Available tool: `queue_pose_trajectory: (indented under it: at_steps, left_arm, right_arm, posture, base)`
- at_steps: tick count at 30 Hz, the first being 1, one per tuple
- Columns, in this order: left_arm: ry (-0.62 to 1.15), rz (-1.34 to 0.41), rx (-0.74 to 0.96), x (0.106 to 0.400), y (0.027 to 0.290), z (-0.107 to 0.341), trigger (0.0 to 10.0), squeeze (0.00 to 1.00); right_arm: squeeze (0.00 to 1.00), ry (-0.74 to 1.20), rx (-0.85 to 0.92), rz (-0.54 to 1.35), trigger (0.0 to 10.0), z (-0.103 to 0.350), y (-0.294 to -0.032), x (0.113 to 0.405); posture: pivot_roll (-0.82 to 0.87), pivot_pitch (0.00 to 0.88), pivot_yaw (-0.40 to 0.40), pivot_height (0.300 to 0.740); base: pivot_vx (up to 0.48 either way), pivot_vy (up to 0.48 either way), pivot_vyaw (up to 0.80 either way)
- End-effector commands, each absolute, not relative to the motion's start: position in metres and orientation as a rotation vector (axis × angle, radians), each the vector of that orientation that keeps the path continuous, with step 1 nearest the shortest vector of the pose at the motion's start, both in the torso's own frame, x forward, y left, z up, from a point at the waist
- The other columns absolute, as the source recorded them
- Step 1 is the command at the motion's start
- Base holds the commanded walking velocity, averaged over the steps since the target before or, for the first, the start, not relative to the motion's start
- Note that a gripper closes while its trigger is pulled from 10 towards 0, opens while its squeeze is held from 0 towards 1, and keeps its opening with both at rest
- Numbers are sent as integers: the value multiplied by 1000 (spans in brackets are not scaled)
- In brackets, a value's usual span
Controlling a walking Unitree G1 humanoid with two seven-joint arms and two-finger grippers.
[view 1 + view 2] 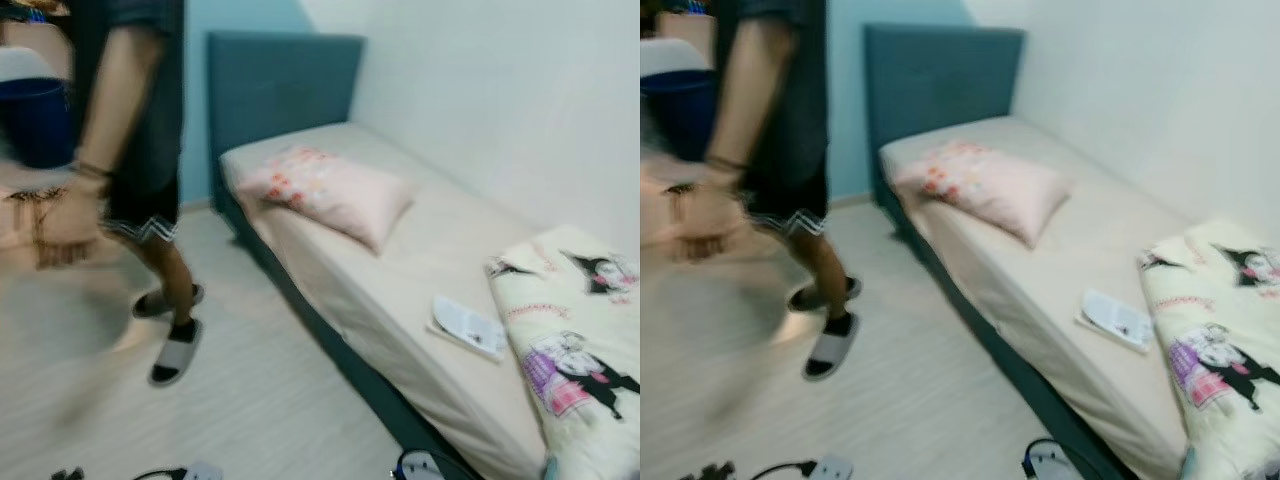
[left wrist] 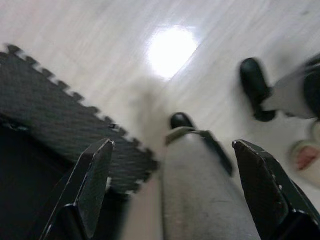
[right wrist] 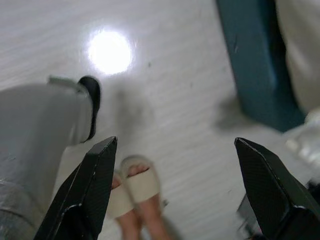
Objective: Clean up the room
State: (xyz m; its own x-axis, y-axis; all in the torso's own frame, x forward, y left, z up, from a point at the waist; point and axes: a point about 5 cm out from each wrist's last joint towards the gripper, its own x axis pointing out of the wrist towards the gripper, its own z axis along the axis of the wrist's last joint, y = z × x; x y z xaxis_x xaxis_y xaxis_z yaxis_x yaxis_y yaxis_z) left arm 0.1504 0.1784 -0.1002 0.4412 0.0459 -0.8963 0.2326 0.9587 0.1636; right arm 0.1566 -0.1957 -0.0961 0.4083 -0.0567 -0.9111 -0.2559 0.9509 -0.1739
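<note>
The robot faces a bed (image 1: pixel 400 300) with a blue headboard set along the right wall. A pink pillow (image 1: pixel 330 190) lies near the head end, a small booklet (image 1: pixel 468 326) sits close to the bed's near edge toward the foot, and a cartoon-print blanket (image 1: pixel 575 330) is bunched at the foot end against the wall. At the bottom edge of the view are parts of the robot's own grippers and their wiring. A person (image 1: pixel 140 150) in slippers walks across the floor to the left, blurred.

The left gripper (image 2: pixel 175 185) hangs over the floor beside a dark foam mat (image 2: pixel 55 120), fingers spread and holding nothing. The right gripper (image 3: pixel 175 185) hangs likewise, spread and empty, above the floor by the bed's blue side, with someone's sandalled feet (image 3: pixel 135 192) below it.

The tidying looks barely begun: the blanket is unfolded, the booklet remains, and neither gripper has taken anything up.
</note>
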Motion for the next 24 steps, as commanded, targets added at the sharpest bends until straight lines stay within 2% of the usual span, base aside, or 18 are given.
queue_pose_trajectory:
  at_steps: [1,12,14,24]
  left_arm:
    - [1096,-136,287,153,171,-100,10000,0]
    - [1078,-133,322,152,172,-100,10000,0]
    - [1085,-120,325,145,183,-101,10000,0]
    - [1090,-106,323,138,192,-102,10000,0]
  right_arm:
    - [0,1160,-316,98,10000,-95,-211,153]
    - [0,1168,-324,87,10000,-96,-219,146]
    - [0,1170,-323,91,10000,-97,-215,145]
    - [0,1163,-323,102,10000,-98,-206,148]
  posture:
    - [-19,0,-92,740]
    - [-18,0,-92,740]
    - [-17,0,-91,740]
    - [-14,0,-93,740]
  base:
    - [0,0,-775]
    - [0,0,-775]
    - [0,0,-775]
    - [0,0,-775]
